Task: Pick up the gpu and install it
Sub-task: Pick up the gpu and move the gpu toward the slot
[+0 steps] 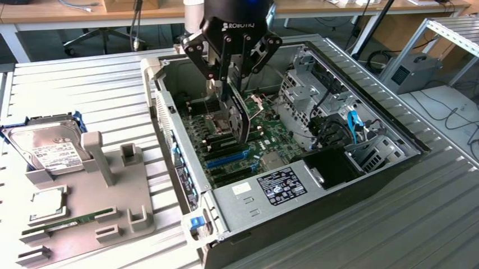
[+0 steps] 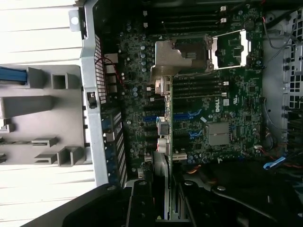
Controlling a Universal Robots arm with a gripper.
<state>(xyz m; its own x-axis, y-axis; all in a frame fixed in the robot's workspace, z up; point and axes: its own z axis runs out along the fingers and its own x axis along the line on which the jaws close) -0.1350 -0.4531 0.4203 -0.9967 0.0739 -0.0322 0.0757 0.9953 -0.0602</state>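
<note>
Gripper (image 1: 232,78) clamps the gpu (image 1: 241,115) by its top edge; the card hangs upright inside the open computer case (image 1: 359,162), low over the motherboard (image 1: 266,140) near the blue slots (image 1: 228,158); pickup looks done, seating apparently not yet complete; a hard drive (image 1: 49,148) rests well apart, outside the case.

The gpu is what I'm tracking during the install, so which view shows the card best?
The exterior view. There the gpu hangs on edge in the gripper, down inside the open computer case over the motherboard, so one broad face shows. The wrist view looks along the card's edge, so the gpu is just a thin strip.
</note>
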